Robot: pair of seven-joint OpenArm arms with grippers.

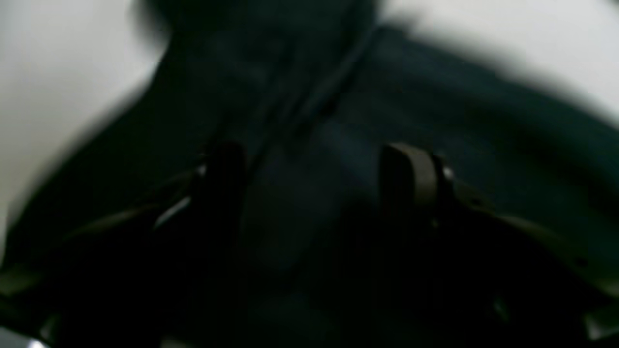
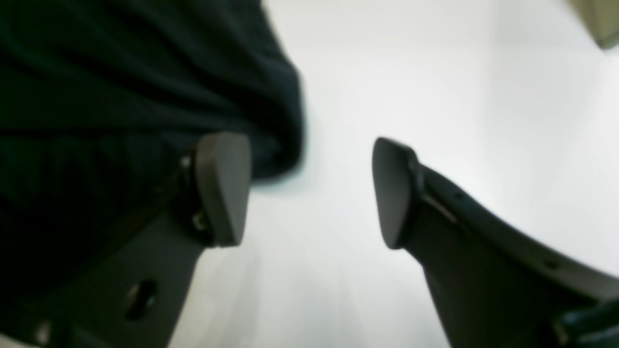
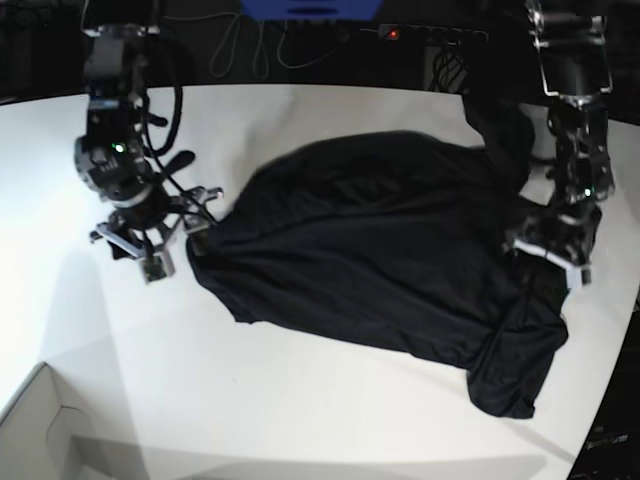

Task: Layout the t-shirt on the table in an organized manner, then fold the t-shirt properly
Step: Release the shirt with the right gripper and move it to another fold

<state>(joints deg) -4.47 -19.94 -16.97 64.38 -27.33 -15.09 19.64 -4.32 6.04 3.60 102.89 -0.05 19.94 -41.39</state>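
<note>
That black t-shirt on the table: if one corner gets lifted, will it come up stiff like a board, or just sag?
The t-shirt would most likely sag: it already lies in soft wrinkles, with one end bunched into folds. It looks thin, so probably light for its spread. On the smooth white table it may slide and drag behind the lifted corner instead of staying put.

no readable text, label, brand, number or sign shows in any view.
</note>
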